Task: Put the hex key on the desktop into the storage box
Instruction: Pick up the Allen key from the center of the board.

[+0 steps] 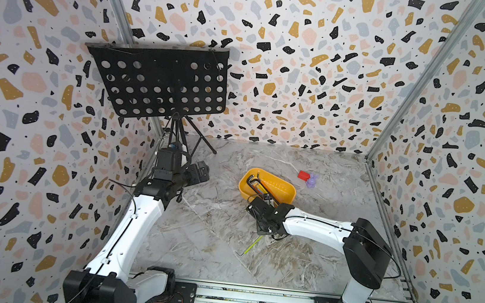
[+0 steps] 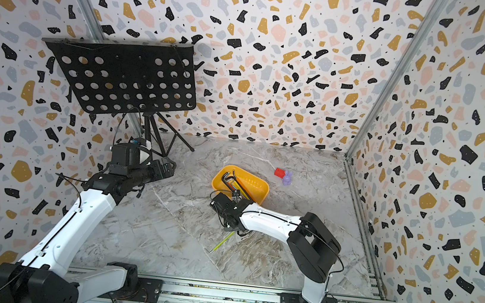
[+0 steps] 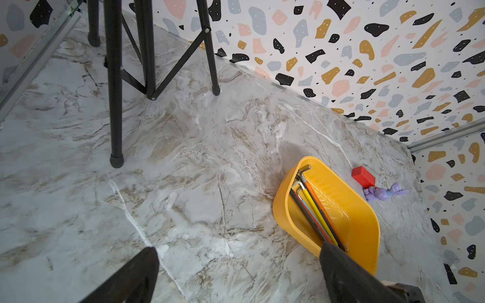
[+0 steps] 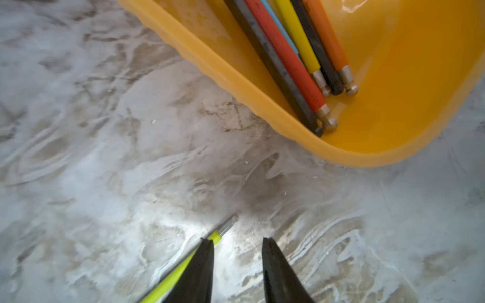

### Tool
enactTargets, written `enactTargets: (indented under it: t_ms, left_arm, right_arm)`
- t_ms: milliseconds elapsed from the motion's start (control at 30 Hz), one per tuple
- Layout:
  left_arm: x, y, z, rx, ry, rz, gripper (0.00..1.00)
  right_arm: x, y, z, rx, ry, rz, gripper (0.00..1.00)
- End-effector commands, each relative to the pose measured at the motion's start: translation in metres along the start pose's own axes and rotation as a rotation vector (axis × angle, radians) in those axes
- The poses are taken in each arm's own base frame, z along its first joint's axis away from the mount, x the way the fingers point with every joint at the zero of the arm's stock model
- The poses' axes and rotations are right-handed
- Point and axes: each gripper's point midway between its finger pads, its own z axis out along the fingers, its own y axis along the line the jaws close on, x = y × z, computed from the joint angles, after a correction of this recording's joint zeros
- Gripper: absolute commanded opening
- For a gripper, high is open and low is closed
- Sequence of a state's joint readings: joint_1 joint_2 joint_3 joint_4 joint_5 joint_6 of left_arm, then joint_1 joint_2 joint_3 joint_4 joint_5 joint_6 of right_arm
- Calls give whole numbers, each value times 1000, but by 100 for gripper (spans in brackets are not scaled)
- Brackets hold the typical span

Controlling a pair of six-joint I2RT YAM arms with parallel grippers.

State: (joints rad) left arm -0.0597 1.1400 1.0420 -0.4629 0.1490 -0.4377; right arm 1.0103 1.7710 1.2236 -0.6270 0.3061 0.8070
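Observation:
One hex key (image 1: pixel 250 246) with a yellow-green sleeve lies on the marble desktop (image 1: pixel 193 246), in front of the yellow-orange storage box (image 1: pixel 281 186). My right gripper (image 4: pixel 236 239) hangs low over the key's far end, open with only bare table between its fingers. The key (image 4: pixel 181 270) runs under and past the outside of one finger. Several hex keys (image 3: pixel 312 207) with coloured sleeves lie along one wall of the box (image 3: pixel 349 210). My left gripper (image 3: pixel 237 246) is wide open and empty, raised at the left, away from the box.
A red block (image 1: pixel 303 175) and a purple toy (image 1: pixel 312 180) sit behind the box on the right. A black perforated music stand (image 1: pixel 162 84) rises at the back left, its legs (image 3: pixel 115 91) on the table. Patterned walls close in three sides.

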Motion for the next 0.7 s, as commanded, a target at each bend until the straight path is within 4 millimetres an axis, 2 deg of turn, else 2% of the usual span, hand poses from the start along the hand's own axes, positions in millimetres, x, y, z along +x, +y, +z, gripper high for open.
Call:
enactTargets:
  t_ms: [0,133,167,300,533,667]
  left_arm:
    - [-4,-2,2,22,-15,-7,100]
    - [-4,-4,2,29,-12,-8,100]
    - [-5,-4,1,32,-16,-9,100]
    - [-5,-5,1,37,-16,-11,100]
    - [-4,-6,1,40,-14,-11,100]
    - [-5,-5,-1,38,-21,-9,100]
  right_arm:
    - [13,10,-18,-85,43,28,40]
    - [30,22,-22,-148,68,129,43]
    - [38,31,-25,-169,71,136,43]
    - [44,47,-22,-206,70,195,44]
    - [49,59,-2,-179,109,269,43]
    - [58,56,6,-142,144,279,43]
